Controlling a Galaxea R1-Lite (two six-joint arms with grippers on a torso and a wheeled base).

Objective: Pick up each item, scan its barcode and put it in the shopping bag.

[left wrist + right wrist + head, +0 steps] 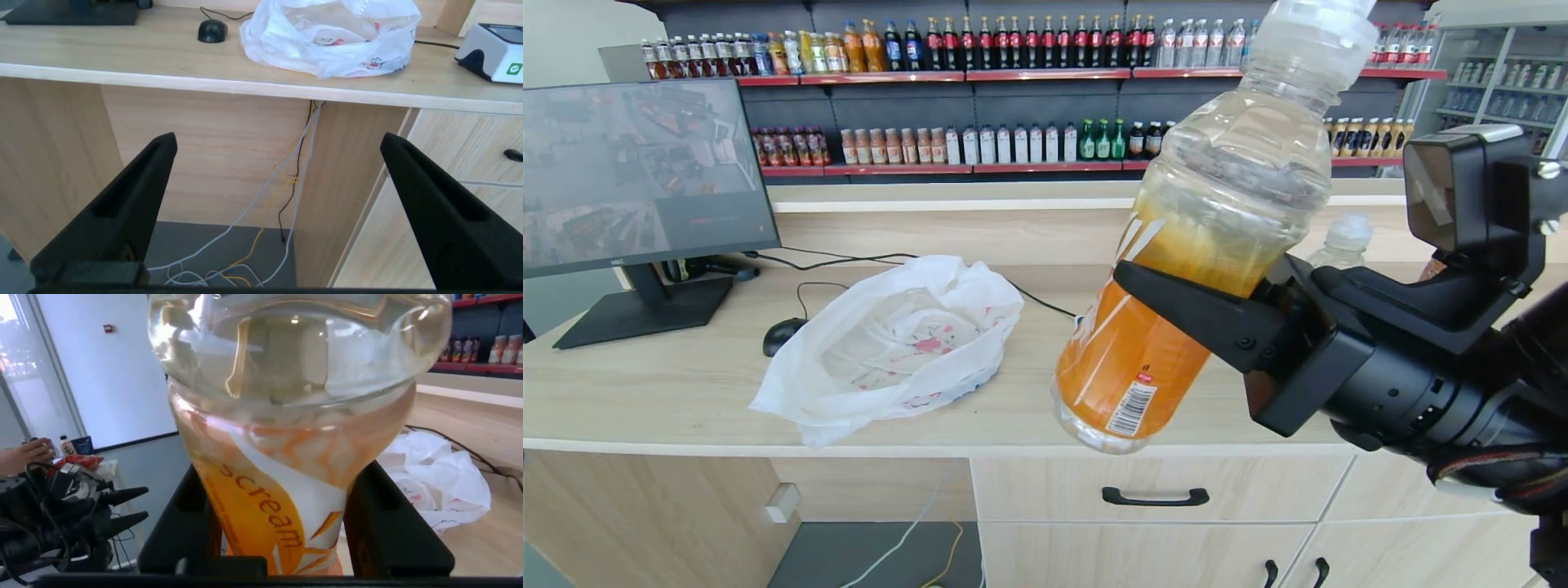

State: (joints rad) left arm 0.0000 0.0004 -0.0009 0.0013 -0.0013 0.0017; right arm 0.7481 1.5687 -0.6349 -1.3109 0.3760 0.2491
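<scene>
Above the table's (645,392) near edge, the right hand (1176,286) grips a tilted orange drink bottle (1217,204); the low left hand (278,145) is open.

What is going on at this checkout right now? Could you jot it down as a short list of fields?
Setting: shop counter, drink shelves behind
Right gripper: shut on orange drink bottle, held tilted above the counter
Barcode: low on the bottle, facing the head camera
Left gripper: open, empty, in front of the counter, below its top
Shopping bag: white plastic, lying open on the counter
Also on counter: monitor, mouse
</scene>
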